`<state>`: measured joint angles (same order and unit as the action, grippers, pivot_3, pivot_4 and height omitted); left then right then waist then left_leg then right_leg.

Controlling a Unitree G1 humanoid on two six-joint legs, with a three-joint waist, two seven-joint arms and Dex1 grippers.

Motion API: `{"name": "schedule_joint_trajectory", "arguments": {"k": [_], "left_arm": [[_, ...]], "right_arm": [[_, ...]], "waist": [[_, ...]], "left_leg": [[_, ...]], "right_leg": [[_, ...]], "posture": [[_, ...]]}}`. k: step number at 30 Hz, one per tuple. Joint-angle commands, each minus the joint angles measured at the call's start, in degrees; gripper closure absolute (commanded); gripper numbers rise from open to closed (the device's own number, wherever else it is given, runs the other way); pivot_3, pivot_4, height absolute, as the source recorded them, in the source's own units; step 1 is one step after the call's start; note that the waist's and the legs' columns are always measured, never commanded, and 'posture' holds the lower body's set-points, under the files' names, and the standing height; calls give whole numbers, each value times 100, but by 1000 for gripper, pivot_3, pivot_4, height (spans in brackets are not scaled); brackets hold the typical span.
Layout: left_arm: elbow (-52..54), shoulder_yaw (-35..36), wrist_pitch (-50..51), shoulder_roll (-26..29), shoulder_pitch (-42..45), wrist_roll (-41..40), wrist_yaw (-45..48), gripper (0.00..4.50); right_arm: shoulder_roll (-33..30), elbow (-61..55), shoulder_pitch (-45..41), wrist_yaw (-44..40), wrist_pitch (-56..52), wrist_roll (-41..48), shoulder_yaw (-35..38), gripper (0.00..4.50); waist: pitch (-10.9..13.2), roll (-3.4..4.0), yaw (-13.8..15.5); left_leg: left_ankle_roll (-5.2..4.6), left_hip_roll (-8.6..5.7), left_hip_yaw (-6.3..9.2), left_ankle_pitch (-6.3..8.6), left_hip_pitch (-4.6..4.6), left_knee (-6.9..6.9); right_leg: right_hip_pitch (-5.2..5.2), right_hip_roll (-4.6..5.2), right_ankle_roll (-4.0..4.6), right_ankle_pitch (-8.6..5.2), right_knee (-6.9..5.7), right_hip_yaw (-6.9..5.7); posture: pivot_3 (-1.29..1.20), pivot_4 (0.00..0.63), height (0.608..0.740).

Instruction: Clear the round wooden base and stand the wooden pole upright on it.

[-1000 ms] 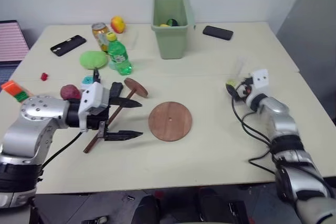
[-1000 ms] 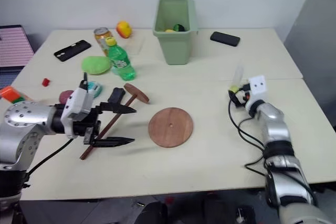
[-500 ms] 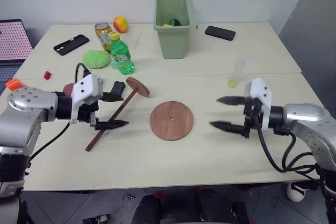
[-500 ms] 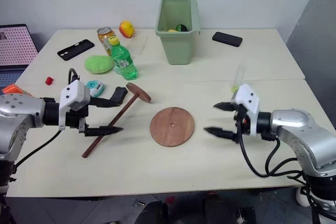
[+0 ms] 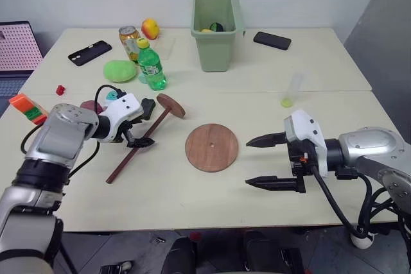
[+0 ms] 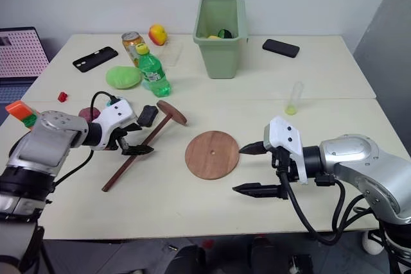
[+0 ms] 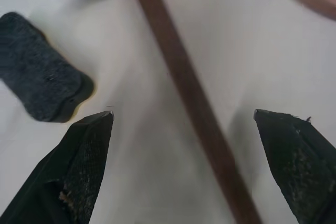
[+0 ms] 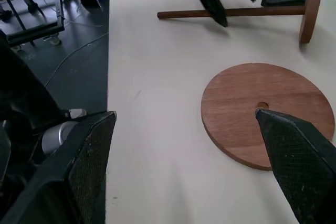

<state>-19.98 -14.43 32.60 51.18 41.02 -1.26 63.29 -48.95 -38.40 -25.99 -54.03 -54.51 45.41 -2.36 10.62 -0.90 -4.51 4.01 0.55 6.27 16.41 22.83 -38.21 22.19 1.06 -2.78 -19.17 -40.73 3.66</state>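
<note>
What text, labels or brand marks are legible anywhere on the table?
None can be read.
green bottle: label too small to read.
drinks can: print blurred, unreadable.
orange block: green patch with dark marks, too small to read.
Two black phones: no visible marks.
round wooden base and wooden pole: plain wood, no marking.

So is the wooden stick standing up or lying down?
Lying down. The wooden pole rests flat on the table, its disc end on edge.
</note>
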Motion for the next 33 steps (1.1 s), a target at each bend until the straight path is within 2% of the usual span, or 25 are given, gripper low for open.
{"name": "schedule_joint_trajectory", "arguments": {"k": [1, 3, 12, 16, 19, 25, 28, 30, 33], "left_arm": [[-234, -86, 217, -150, 235, 119, 95, 520], [-311, -80, 260, -237, 289, 119, 98, 1074], [-301, 157, 506, -401, 364, 14, -47, 2976], [-168, 307, 547, -353, 284, -93, -74, 3795], [74, 644, 720, -317, 174, -329, -134, 4221], [1091, 2215, 259, -900, -116, -1681, -344, 4223], [1890, 3081, -146, -1632, -273, -2760, -439, 4223], [2167, 3188, 18, -1941, -282, -3126, -619, 4223], [2527, 2985, -115, -2458, -328, -3383, -837, 4223]], "right_arm": [[-92, -195, -114, -64, 56, 117, 16, 0], [-120, -175, -156, -60, 73, 118, 14, 0], [-147, -77, -219, -11, 185, 27, 2, 0], [-94, -35, -227, 53, 235, 0, -14, 0], [-45, 8, -215, 129, 292, -29, -2, 0], [110, 57, -155, 344, 343, -22, 102, 0], [196, 79, -107, 426, 506, -87, 125, 0], [255, 128, -119, 407, 678, -184, 102, 0], [410, 260, -153, 396, 967, -314, 74, 0]], "waist": [[0, 0, -4], [0, 0, -9], [-1, -1, -4], [-1, -1, -5], [-1, -1, -7], [-1, -1, 31], [-1, -2, 91], [-1, -2, 127], [-2, -3, 132]], "left_leg": [[0, 0, 0, 0, 0, 0], [1, 1, 0, 0, -1, 0], [1, 1, 3, -1, 0, -13], [1, 1, 3, 0, 2, -15], [1, 2, 5, -1, 4, -16], [3, 7, 11, -1, 11, -27], [18, 15, 8, -10, 13, -32], [19, 14, 7, -10, 19, -49], [10, 0, 3, -5, 14, -53]], "right_leg": [[0, 0, 0, 0, 0, 0], [1, 0, 0, 0, 0, 1], [-1, 2, 0, 0, -6, 1], [0, 2, 0, 0, -6, 0], [1, 3, 0, 0, -7, -1], [3, 8, 0, 0, -6, -6], [2, 18, 0, 0, -5, -3], [0, 20, 0, 0, -6, -5], [-6, 18, -1, 0, -11, -2]], "posture": [[0, 150, 740], [0, 150, 740], [0, 150, 740], [0, 150, 740], [0, 150, 740], [0, 150, 740], [0, 150, 740], [0, 150, 740], [0, 150, 740]]}}
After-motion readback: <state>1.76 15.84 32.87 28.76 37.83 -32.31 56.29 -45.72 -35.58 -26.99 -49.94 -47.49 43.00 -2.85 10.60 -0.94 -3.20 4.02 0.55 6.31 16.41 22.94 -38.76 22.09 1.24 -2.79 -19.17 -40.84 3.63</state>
